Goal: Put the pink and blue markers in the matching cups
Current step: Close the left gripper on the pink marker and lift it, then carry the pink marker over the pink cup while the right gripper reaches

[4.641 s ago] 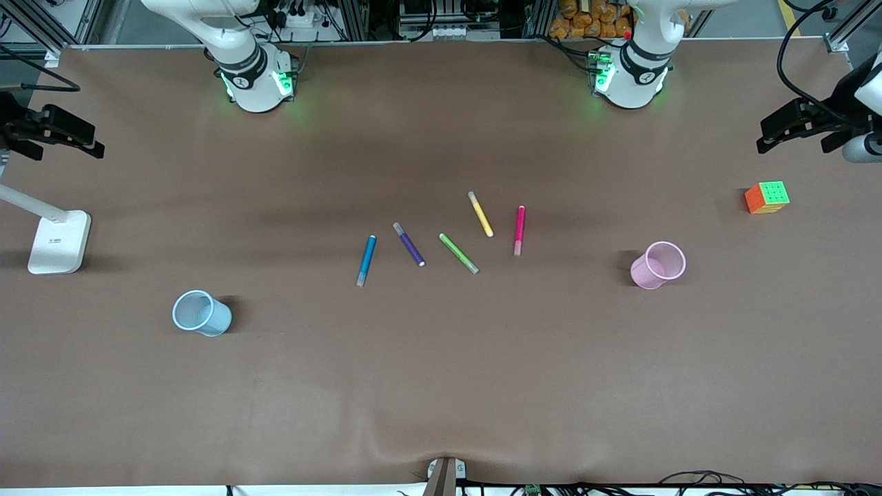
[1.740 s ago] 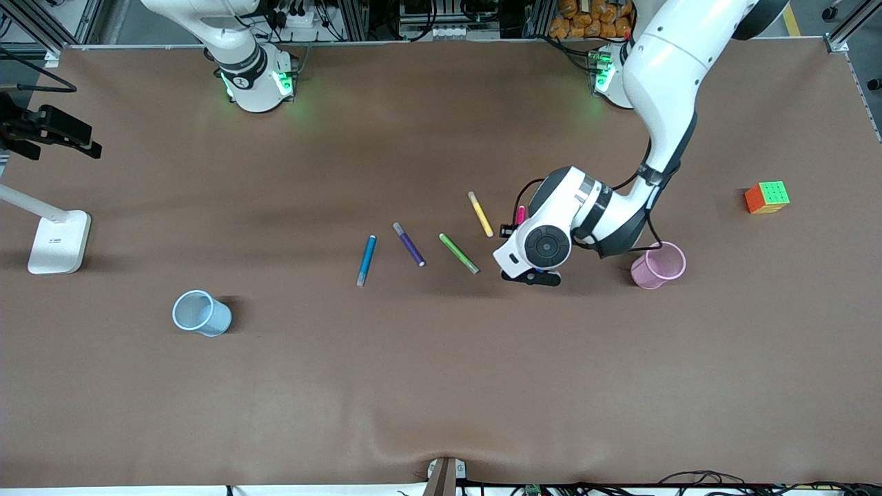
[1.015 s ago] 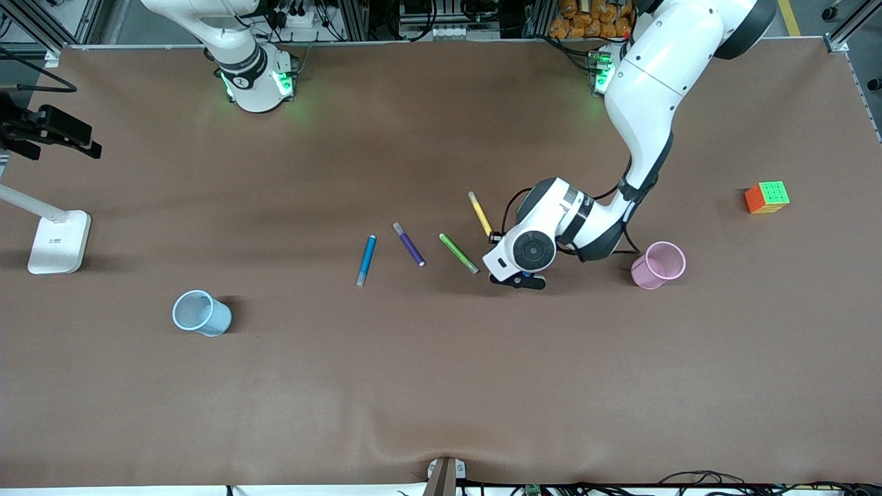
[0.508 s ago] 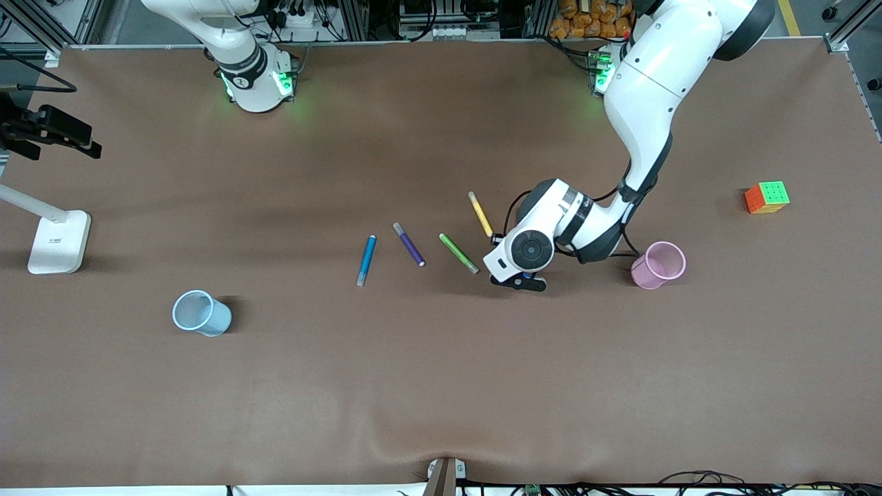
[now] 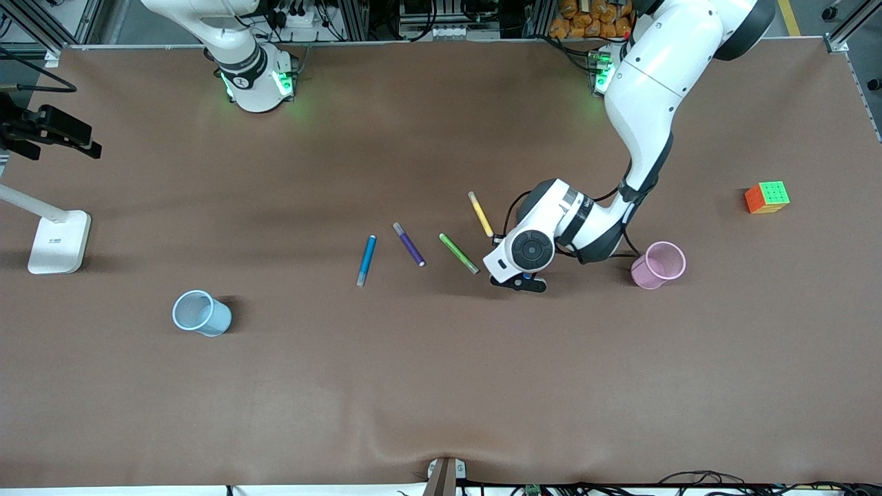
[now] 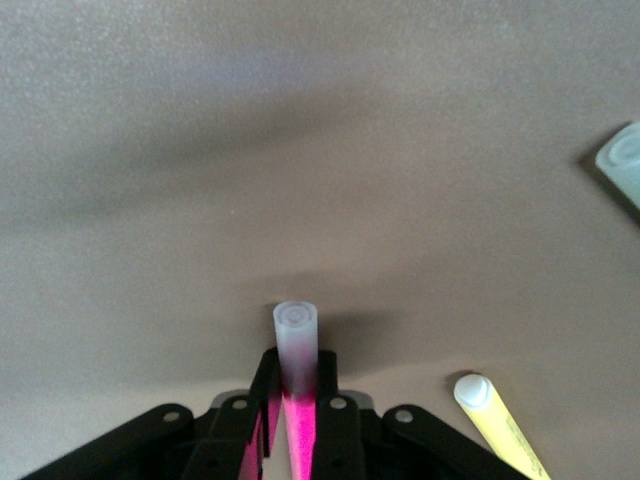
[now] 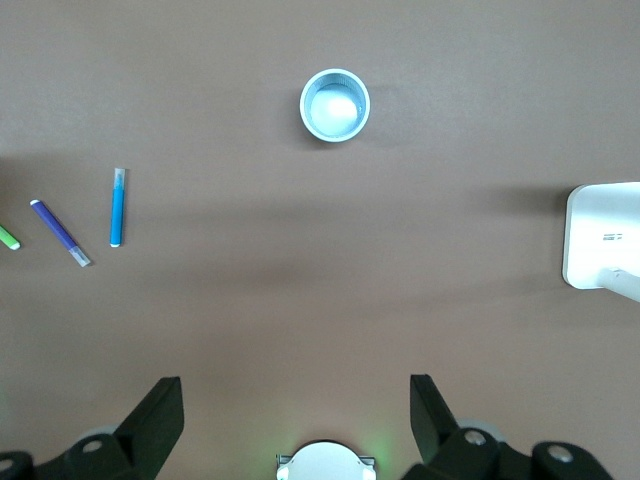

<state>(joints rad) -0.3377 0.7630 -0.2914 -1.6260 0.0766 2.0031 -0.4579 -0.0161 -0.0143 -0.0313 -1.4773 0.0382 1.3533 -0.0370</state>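
Note:
The pink marker (image 6: pixel 298 345) lies on the table between my left gripper's (image 6: pixel 297 400) fingers, which are closed against it; its pale cap sticks out past them. In the front view my left hand (image 5: pixel 527 253) covers that marker, beside the pale pink cup (image 5: pixel 659 264). The blue marker (image 5: pixel 366 260) lies toward the right arm's end and shows in the right wrist view (image 7: pixel 117 207). The pale blue cup (image 5: pixel 200 313) stands nearer the front camera and also shows in the right wrist view (image 7: pixel 335 104). My right gripper (image 7: pixel 297 425) is open and empty, waiting high over its base.
A purple pen (image 5: pixel 409 244), a green pen (image 5: pixel 458 253) and a yellow pen (image 5: pixel 480 213) lie between the blue marker and my left hand. A colour cube (image 5: pixel 767 197) sits at the left arm's end. A white lamp base (image 5: pixel 58 241) stands at the right arm's end.
My left arm swung in from the table's end and came down over the pink marker. In the last half second it has barely moved. The right arm has not moved.

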